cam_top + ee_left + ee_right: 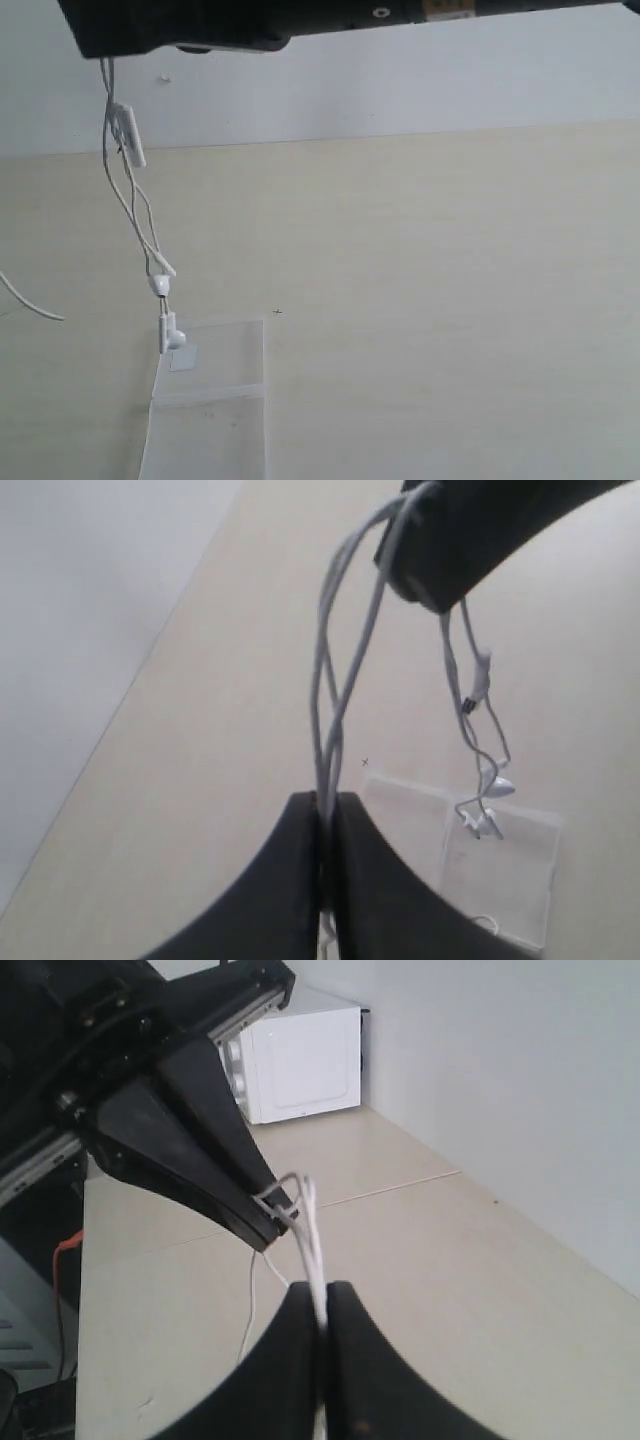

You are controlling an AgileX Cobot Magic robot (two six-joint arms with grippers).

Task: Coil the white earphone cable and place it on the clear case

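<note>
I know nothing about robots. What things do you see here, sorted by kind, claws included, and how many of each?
white earphone cable: 1
clear case: 1
grippers: 2, the left gripper and the right gripper, each shut on the cable
white microwave: 1
Total: 5

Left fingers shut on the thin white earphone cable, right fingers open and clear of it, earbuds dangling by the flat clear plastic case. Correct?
Not quite: the right fingers are also shut on the thin white earphone cable, as the right wrist view shows. The rest stands.
</note>
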